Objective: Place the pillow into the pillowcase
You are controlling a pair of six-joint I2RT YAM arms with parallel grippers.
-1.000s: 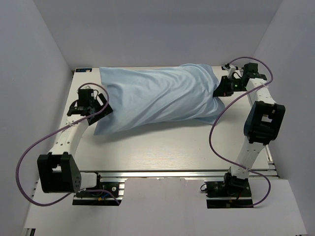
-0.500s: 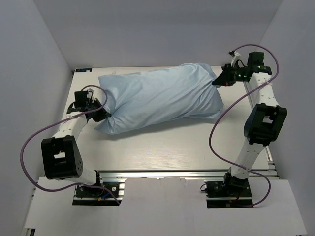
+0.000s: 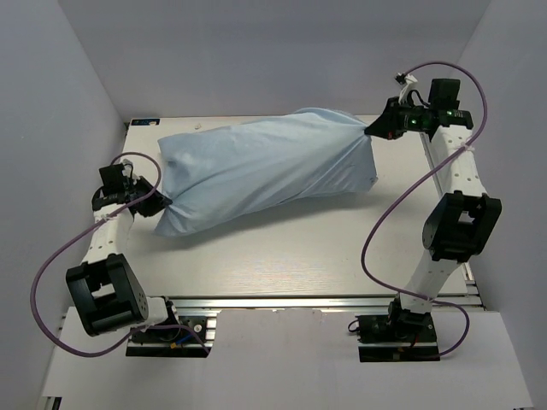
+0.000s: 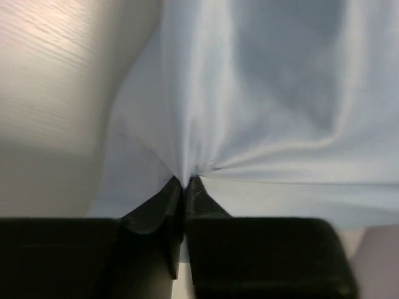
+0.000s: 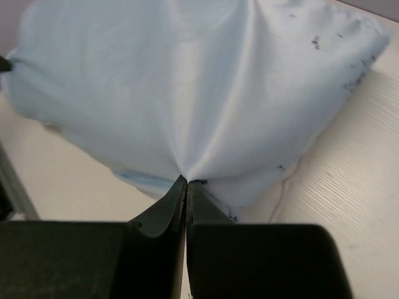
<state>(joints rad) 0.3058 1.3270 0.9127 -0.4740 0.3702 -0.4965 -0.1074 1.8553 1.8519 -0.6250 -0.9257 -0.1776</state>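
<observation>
Pinching hard, the left gripper (image 4: 185, 180) has its two black fingers pressed together on a gathered tuck of the pillowcase (image 3: 265, 166), the blue cloth fanning out in folds from the very tip. A second ago those fingers stood wide apart beside the near-left corner of the sack; since then they have snapped onto it and the arm has drawn back toward the left edge of the table (image 3: 282, 256), taking the corner with it. Over on the far right, the right gripper (image 5: 187, 180) is likewise clamped on cloth, with creases radiating from where its fingers meet, and that arm has risen and swung back toward the rear wall, lifting its corner clear of the tabletop. Between the two pinches the pillowcase is still a plump, rounded bag stretched on a diagonal from near left to far right, and the whole bundle has slid somewhat leftward. None of the cream pillow shows anywhere in the open; judging by how full and firm the blue sack looks, it is sitting inside, covered from end to end as far as the overhead view reveals. I would say the stuffing itself is as good as done, and this pull from opposite corners is about seating the pillow into the corners and smoothing the cover. Whether the open end is fully closed over the pillow I cannot tell from here.
</observation>
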